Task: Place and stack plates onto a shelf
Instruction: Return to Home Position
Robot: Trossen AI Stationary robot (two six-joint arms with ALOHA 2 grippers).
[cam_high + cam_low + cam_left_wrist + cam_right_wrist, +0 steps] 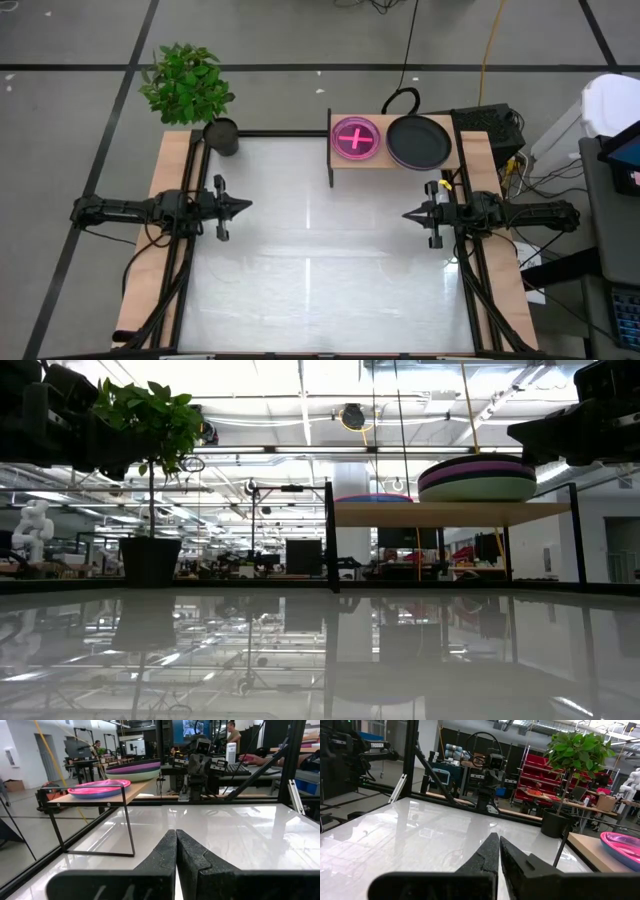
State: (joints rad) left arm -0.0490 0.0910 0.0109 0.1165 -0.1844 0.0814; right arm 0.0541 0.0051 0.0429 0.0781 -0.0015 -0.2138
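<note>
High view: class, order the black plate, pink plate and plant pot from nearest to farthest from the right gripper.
1. The black plate, on the right end of the shelf, just beyond the right gripper.
2. The pink plate, on the shelf's left end.
3. The plant pot, at the far left corner of the table, clearly farthest.

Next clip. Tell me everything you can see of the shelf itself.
The shelf is a small rectangular light-wood board raised level on thin black frame legs, standing at the far edge of the table, right of centre in the high view. It bears two stacks side by side: a smaller one topped by a pink plate, a larger one topped by a black plate. The left tool and right tool hang shut, away from it.
</note>
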